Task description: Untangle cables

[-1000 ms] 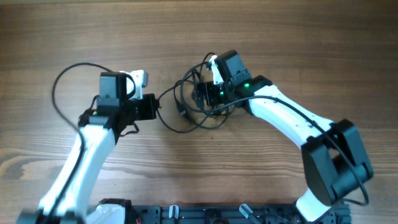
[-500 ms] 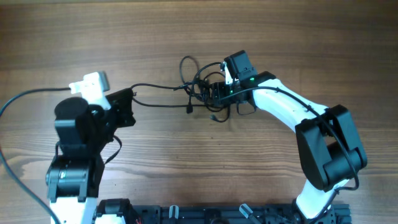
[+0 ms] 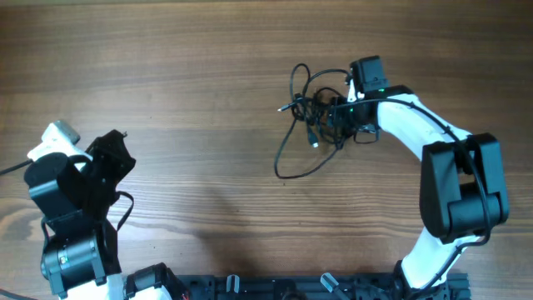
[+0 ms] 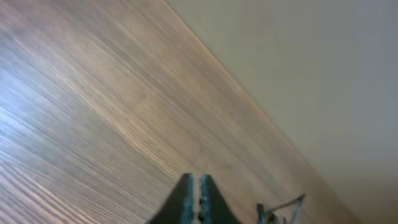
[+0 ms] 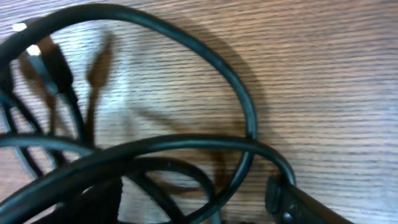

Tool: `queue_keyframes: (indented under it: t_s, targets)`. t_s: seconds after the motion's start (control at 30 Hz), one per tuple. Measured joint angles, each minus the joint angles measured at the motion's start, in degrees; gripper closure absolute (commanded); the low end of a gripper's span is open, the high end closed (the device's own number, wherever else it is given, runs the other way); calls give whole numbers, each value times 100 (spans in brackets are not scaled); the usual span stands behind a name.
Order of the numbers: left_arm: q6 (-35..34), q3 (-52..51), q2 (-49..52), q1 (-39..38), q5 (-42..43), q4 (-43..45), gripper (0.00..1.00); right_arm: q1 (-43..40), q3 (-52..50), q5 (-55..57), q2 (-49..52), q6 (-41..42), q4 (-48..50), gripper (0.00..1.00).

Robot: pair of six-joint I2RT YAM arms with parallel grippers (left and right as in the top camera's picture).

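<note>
The cables (image 3: 310, 107) lie as a black tangle at the table's back right. One loose loop (image 3: 289, 173) trails from it toward the front. My right gripper (image 3: 337, 117) sits in the tangle's right side. In the right wrist view its jaws stand wide apart, open (image 5: 186, 205). Cable strands (image 5: 186, 142) cross between them, one resting against the right finger (image 5: 283, 199). A plug end (image 5: 53, 59) shows at upper left. My left gripper (image 3: 119, 146) is far away at the left, over bare wood. Its fingertips (image 4: 194, 182) are together with nothing between them.
A black rail (image 3: 275, 287) runs along the table's front edge between the two arm bases. The left wrist view shows the wooden table's far edge with a plain wall (image 4: 311, 74) behind it.
The left gripper has let go of the cable it was pulling taut and swung up and away to the left. The right gripper has dragged the tangle to the right, and the freed strand fell into a loop.
</note>
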Motion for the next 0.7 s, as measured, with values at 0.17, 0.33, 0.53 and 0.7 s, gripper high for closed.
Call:
queue_keyframes:
  t_s: [0.17, 0.33, 0.53, 0.7]
  targets:
    - [647, 4, 354, -140, 990, -22, 31, -17, 2, -664, 0, -297, -24, 15]
    - [1478, 4, 1373, -566, 1886, -85, 26, -17, 13, -1228, 0, -516, -184, 15]
    - [2037, 4, 2605, -1099, 2273, 120, 29, -17, 179, -2002, -208, -986, -824, 14]
    - [2170, 4, 3399, -1300, 2367, 487, 32, 2, 273, -2352, -719, -1340, -1246, 20]
